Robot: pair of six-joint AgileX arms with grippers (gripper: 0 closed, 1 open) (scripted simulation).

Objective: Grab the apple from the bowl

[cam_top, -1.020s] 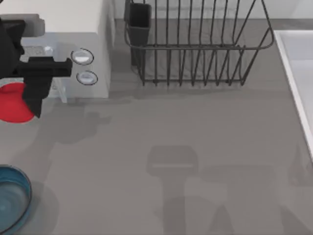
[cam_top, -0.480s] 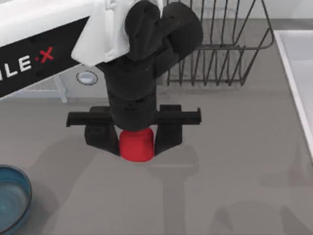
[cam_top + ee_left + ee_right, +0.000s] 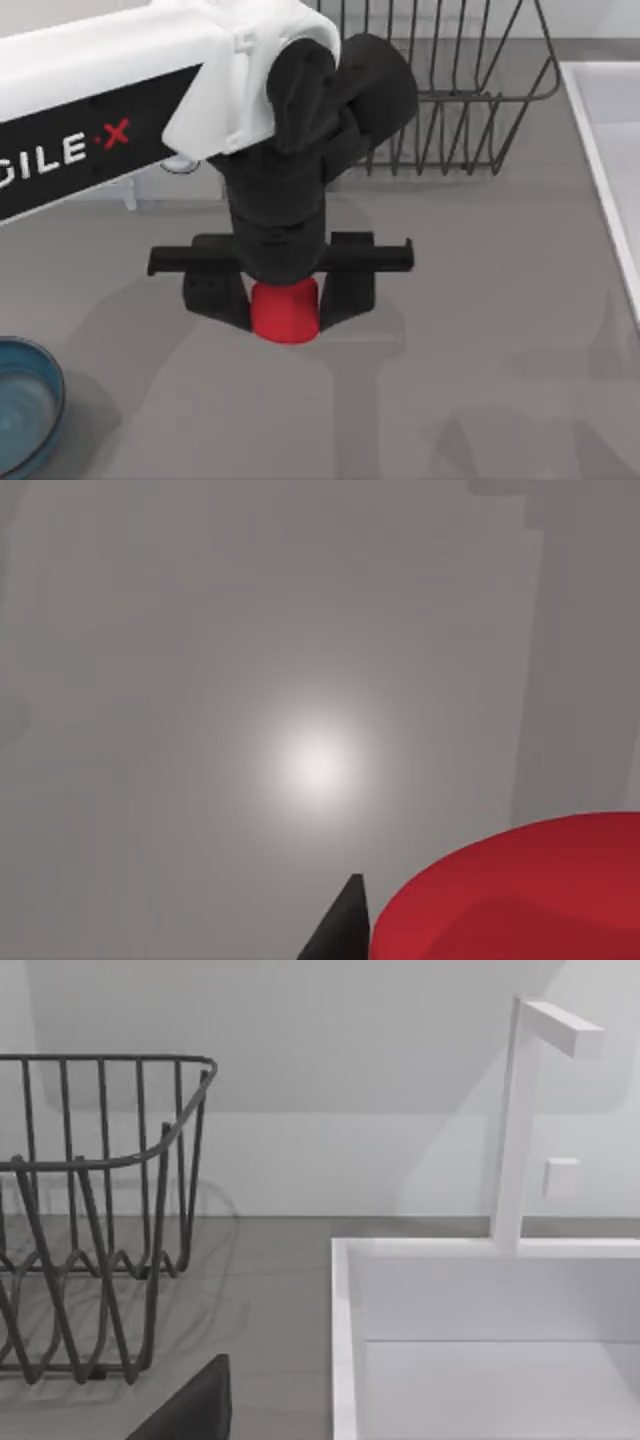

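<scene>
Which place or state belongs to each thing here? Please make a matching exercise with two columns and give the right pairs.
Things:
1. apple
2. bowl
3. wire rack
4. sink

Places or states:
A. at the table's right edge, white
B. at the table's far side, dark wire
C. held in the left claw above the table's middle
D. at the table's left edge, near side, nothing in it

Pairs: 1-C, 2-D, 3-B, 4-A
</scene>
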